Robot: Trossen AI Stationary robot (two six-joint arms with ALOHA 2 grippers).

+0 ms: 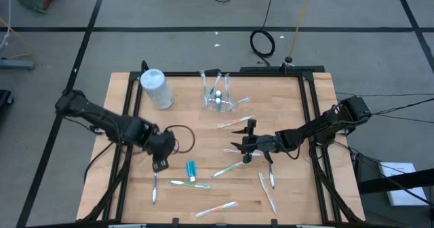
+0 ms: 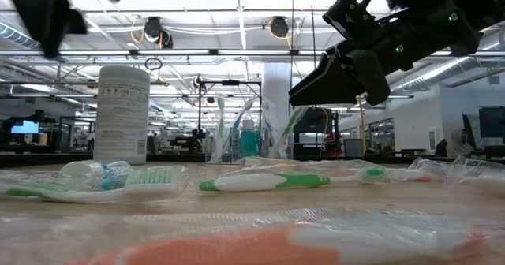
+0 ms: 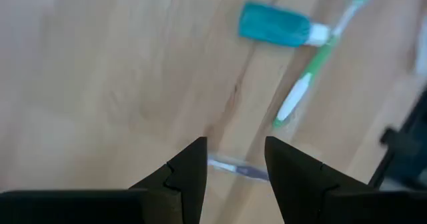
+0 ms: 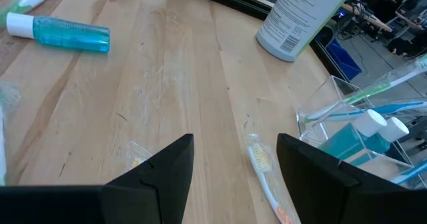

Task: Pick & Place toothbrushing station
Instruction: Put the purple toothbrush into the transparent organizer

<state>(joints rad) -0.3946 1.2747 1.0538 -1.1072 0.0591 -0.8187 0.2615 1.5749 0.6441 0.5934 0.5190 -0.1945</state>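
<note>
Wrapped toothbrush (image 3: 235, 168) lying between left gripper's (image 3: 235, 163) spread fingers; thin wrapper risking slipping. Right gripper (image 1: 248, 141), fingers spread, hovering mid-surface.

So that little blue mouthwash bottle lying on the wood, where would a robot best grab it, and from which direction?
Probably from straight above, across the middle of its blue body. The mouthwash bottle lies flat on the table, so only its top and long sides are exposed. Its body is wider than the white cap end, and a green toothbrush lies close by that end. The left gripper, open, hovers nearest.
</note>
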